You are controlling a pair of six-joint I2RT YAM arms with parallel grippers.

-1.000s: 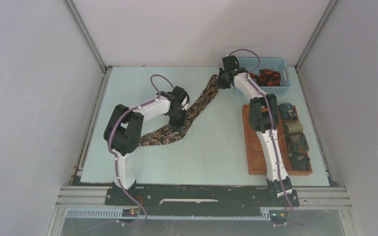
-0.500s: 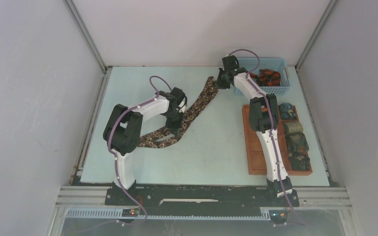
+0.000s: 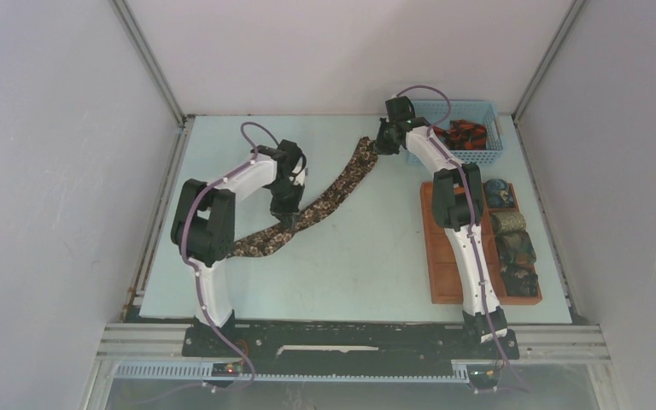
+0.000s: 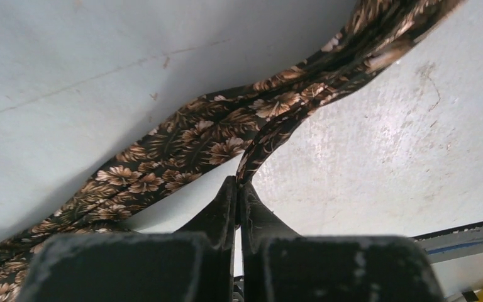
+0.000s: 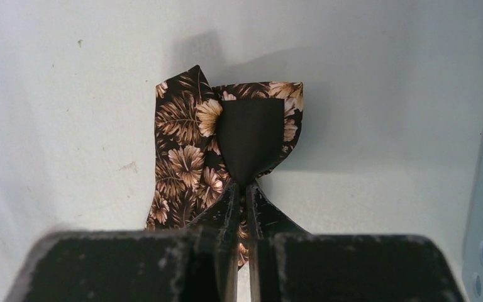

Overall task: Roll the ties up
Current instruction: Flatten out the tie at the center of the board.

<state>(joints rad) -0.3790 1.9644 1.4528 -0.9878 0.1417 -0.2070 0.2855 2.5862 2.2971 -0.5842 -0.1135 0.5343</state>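
Three walls: plain grey-white, on the left, back and right of the counter, with silver metal bars (image 3: 149, 64) running up the two back corners.
Counter (image 3: 367, 265): pale blue-green and flat. Up close it has thin scratches and small dirty marks.
Left arm (image 3: 222, 184): white and black with a purple cable, bent over the left half of the counter.
Right arm (image 3: 470, 248): white and black, reaching over the tray to the back of the counter, just beside the basket.
Tray (image 3: 442, 256): orange-brown, on the right side of the counter, split into square boxes. Four rolled ties (image 3: 512, 248) sit in its right row, one in each box.
Brown tie (image 3: 331, 195): dark brown with tan flowers. It lies in a long slanted line across the middle of the counter, from beside the basket down to the left arm's elbow.
Basket (image 3: 478, 158): blue plastic with holes, at the back right of the counter. A black and red-orange tie (image 3: 465, 134) lies inside it.
Left fingers (image 4: 238, 185): pressed tight together, pinching one edge of the brown tie partway along it, where the cloth bends.
Right fingers (image 5: 246, 185): squeezed tight on the far end of the brown tie, where its black inside shows.
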